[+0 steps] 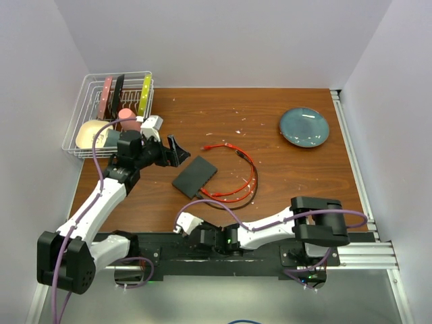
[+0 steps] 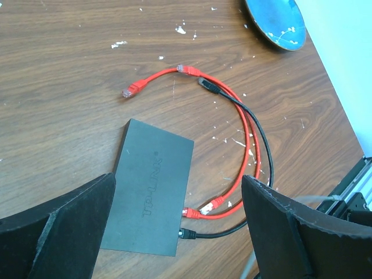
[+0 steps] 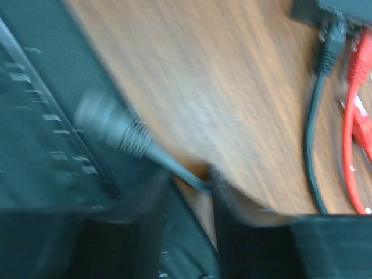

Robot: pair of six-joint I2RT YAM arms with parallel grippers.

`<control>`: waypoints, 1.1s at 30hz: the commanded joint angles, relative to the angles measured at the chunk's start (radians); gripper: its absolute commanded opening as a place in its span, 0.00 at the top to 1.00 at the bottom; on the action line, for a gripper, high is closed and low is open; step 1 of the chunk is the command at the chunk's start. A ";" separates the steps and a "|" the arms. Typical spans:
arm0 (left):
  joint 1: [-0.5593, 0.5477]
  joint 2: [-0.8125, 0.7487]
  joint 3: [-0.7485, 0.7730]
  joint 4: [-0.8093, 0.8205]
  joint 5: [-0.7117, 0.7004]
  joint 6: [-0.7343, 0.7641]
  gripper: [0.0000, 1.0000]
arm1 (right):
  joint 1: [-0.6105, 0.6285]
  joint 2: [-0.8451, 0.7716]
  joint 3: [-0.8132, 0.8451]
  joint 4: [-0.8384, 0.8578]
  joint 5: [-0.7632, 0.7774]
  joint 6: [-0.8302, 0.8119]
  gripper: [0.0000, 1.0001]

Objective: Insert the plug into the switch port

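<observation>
We see the flat black rectangular box (image 1: 194,177) near the middle of the brown wooden table (image 1: 290,182). Its socket edge (image 2: 178,223) faces five o'clock, with one seated red plug (image 2: 190,213) and one black plug (image 2: 186,233) there. A loose red plug (image 2: 129,92) lies at twelve o'clock of the box. Our left gripper (image 1: 174,152) hovers at ten o'clock of it, jaws wide. The right gripper (image 3: 192,203) sits at six o'clock. Its jaws are nearly shut, though with the blur we cannot tell whether they are moving.

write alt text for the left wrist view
A flat black switch lies on a wooden table with a black cable and a red cable plugged into its edge. The cables loop toward a blue plate at the top right. Two black fingers frame the bottom, wide apart.
</observation>
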 commanded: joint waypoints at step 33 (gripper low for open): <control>-0.013 0.029 -0.052 0.322 0.312 -0.139 0.18 | -0.334 -0.615 -0.115 0.089 -0.067 0.087 1.00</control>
